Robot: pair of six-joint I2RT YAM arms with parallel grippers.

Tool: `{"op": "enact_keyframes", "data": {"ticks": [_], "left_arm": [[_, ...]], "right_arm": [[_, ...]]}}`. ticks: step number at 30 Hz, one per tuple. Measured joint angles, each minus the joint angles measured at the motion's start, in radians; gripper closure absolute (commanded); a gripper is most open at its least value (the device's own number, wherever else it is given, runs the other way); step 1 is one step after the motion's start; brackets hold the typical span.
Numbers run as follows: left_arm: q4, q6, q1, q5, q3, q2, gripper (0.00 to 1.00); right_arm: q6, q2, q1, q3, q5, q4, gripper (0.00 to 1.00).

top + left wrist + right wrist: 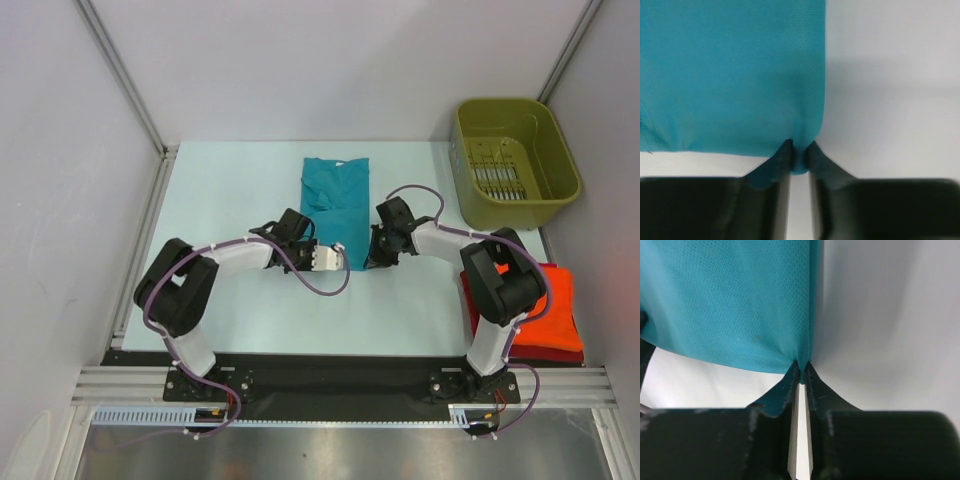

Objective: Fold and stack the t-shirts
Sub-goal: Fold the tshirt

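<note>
Left gripper (799, 150) and right gripper (801, 367) each pinch the near hem of my plain teal cloth t-shirt (335, 195) (folded into a narrow strip). It lies mid-way on the pale table (230, 200), long axis running straight away from the bases. Both arms crouch low, forearms angled inward.

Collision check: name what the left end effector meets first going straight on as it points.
The teal t-shirt: the left end effector pinches its corner, with cloth lying straight ahead. Nothing else shows in that line, though depth is unclear.
</note>
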Motion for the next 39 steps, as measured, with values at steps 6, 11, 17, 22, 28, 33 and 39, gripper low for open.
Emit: {"op": "enact_keyframes", "data": {"ticks": [6, 11, 17, 22, 28, 33, 39], "left_arm": [[-0.026, -0.027, 0.002, 0.012, 0.015, 0.007, 1.0], [-0.142, -0.056, 0.008, 0.045, 0.031, -0.015, 1.0], [-0.391, -0.114, 0.003, 0.143, 0.031, -0.154, 1.0], [-0.663, -0.124, -0.009, 0.251, 0.031, -0.324, 1.0], [-0.919, -0.123, -0.021, 0.349, 0.067, -0.458, 1.0], [-0.969, -0.124, 0.016, 0.36, 0.164, -0.453, 1.0], [-0.885, -0.134, 0.135, 0.351, 0.369, -0.246, 1.0]], "right_arm": [[-0.003, -0.003, 0.001, 0.0, -0.002, -0.008, 1.0], [-0.012, -0.071, 0.029, -0.02, -0.002, -0.077, 1.0], [0.009, -0.292, 0.142, -0.097, -0.009, -0.212, 1.0], [0.106, -0.48, 0.311, -0.135, -0.018, -0.354, 1.0], [0.222, -0.565, 0.422, -0.087, -0.043, -0.497, 1.0], [0.189, -0.529, 0.359, 0.036, -0.044, -0.578, 1.0], [0.048, -0.363, 0.129, 0.144, -0.04, -0.523, 1.0]]}}
